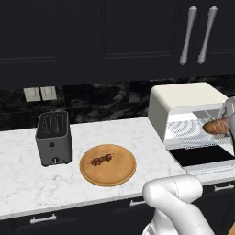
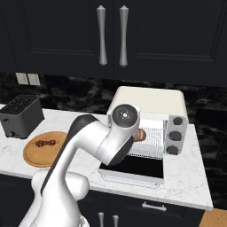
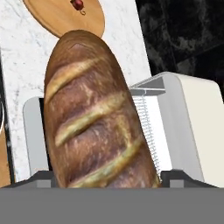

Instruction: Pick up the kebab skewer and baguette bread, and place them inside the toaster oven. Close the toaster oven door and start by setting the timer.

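The golden-brown baguette bread (image 3: 92,122) sits between my gripper's (image 3: 111,177) two fingertips, and the gripper is shut on it. The loaf (image 1: 215,126) hangs at the mouth of the cream-white toaster oven (image 1: 183,98), just over its wire rack, and also pokes out past my arm as a brown end (image 2: 141,134). The toaster oven door (image 1: 202,158) is folded down flat, dark glass up. The kebab skewer (image 1: 102,159) lies on the round wooden board (image 1: 108,176) left of the oven.
A dark grey slot toaster (image 1: 53,137) stands at the left of the marble counter (image 1: 18,183). Three dark knobs (image 2: 176,135) run down the oven's right side. Dark wall cabinets with long handles (image 2: 103,35) hang above. My own arm (image 2: 88,142) hides part of the oven's opening.
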Controlling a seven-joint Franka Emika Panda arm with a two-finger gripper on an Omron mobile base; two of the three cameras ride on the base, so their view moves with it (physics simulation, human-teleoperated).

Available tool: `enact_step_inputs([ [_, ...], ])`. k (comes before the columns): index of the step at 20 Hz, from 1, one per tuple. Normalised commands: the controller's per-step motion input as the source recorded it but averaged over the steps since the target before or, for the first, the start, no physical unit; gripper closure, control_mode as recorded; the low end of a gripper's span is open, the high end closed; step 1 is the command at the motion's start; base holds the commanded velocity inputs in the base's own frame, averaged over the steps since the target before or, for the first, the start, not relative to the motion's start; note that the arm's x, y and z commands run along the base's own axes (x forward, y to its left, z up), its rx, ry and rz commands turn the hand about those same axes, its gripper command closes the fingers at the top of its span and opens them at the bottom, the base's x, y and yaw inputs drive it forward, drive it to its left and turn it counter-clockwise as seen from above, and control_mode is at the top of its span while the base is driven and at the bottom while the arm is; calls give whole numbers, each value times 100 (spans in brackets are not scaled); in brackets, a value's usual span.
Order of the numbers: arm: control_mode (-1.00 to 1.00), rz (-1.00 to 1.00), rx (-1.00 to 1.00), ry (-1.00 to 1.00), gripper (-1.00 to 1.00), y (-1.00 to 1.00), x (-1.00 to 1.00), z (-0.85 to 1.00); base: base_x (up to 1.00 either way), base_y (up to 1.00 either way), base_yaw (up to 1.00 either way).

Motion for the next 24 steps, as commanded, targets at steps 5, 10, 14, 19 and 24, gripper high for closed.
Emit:
enact_step_inputs([
  [5, -100, 0, -1, 0, 100, 1, 59, -3, 0, 0, 0],
  [10, -100, 0, 0, 0, 100, -13, 39, -27, 0, 0, 0],
  [14, -100, 0, 0, 0, 100, -13, 21, -47, 0, 0, 0],
  [19, -100, 0, 0, 0, 100, -10, 20, -43, 0, 0, 0],
  [24, -100, 0, 0, 0, 100, 0, 28, -15, 0, 0, 0],
])
